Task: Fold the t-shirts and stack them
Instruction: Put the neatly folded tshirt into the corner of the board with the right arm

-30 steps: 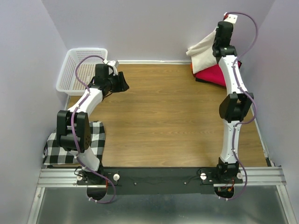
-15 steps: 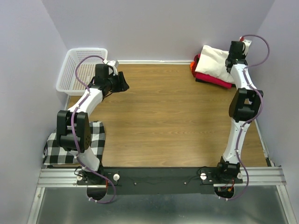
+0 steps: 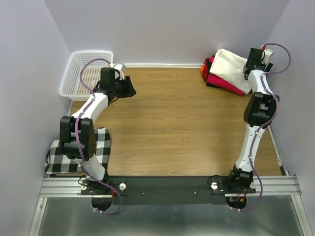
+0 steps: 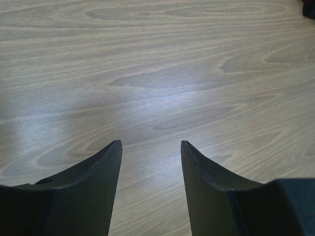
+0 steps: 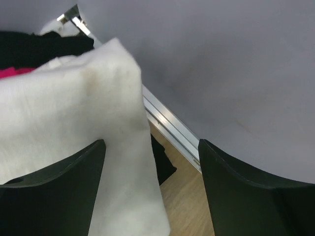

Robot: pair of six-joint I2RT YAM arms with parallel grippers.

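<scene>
Cream shirt [image 5: 74, 113] dropped, partly between right fingers [image 5: 246, 196]

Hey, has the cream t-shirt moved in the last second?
Yes. The cream t-shirt dropped from hanging against the back wall and now lies on the magenta-red shirt.

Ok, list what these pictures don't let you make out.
- Orange t-shirt and black t-shirt, top view: only edges show under the red t-shirt and cream t-shirt.
- Cream t-shirt, right wrist view: cut off at left and bottom edges.
- Checked cloth, top view: partly behind the left arm.
</scene>
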